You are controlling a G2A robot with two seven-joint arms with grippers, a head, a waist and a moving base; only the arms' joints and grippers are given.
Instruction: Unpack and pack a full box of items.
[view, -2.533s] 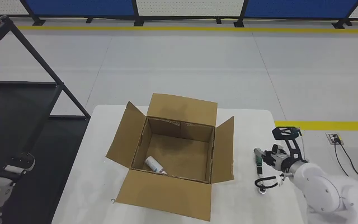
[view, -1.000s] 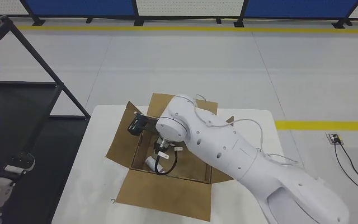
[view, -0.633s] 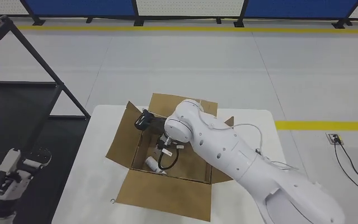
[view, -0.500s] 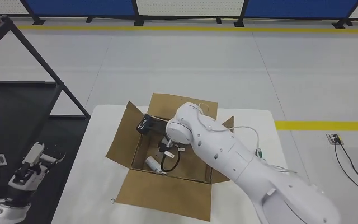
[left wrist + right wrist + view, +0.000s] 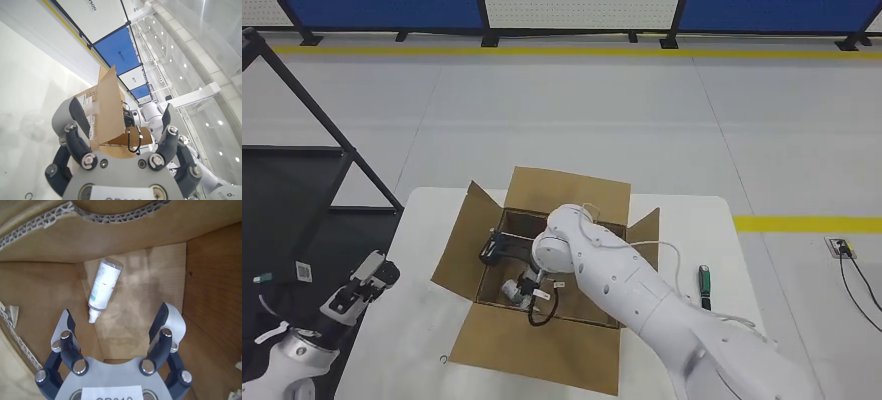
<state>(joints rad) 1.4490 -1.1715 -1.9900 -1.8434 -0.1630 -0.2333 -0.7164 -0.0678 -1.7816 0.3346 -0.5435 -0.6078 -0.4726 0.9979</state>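
An open cardboard box (image 5: 542, 345) stands in the middle of the white table, all flaps spread out. One white spray bottle (image 5: 105, 285) lies on its side on the box floor (image 5: 514, 292), near the left front corner. My right gripper (image 5: 116, 311) hangs inside the box just above the bottle, open, with nothing between its fingers; from above it sits at the box's left wall (image 5: 497, 245). My left gripper (image 5: 122, 107) is open and empty beside the table's left edge (image 5: 377, 270), facing the box's outer side (image 5: 105, 106).
A green-handled tool (image 5: 703, 285) lies on the table to the right of the box. A small metal hook (image 5: 445, 358) lies near the front left of the table. A black frame stands off the table at far left.
My right arm swung from the table's right side over the box and lowered its gripper inside toward the bottle. My left arm came down beside the table's left edge.
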